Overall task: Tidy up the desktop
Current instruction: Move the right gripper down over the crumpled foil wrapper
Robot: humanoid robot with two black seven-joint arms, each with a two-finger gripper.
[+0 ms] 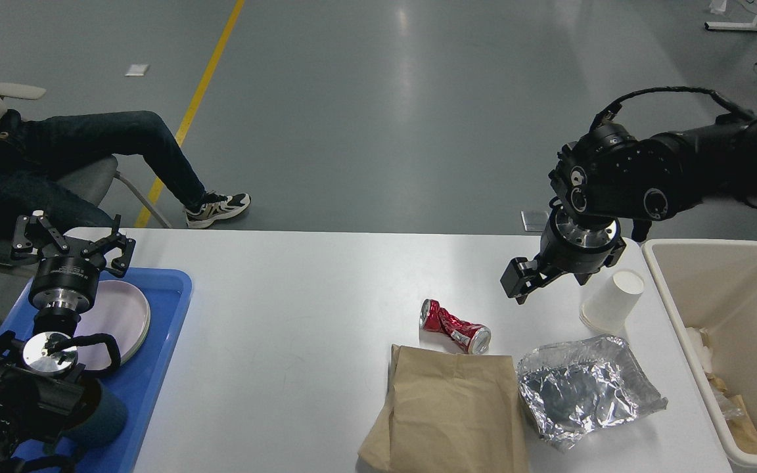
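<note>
The white desktop [299, 295] holds a crushed red can [455, 326], a brown paper bag [451, 410], a crumpled foil sheet [585, 387] and a white paper cup [612, 302] standing upside down. My right gripper [518, 281] hangs above the desktop, up and to the right of the can and left of the cup. It looks dark and points nearly straight down, with its fingers open. My left gripper [71, 238] is open and empty above the far end of the blue tray [161, 341].
A cream bin [713, 368] with some paper scraps stands off the desktop's right edge. The blue tray holds a pale plate [122, 315]. A seated person's legs [122, 141] are beyond the far left corner.
</note>
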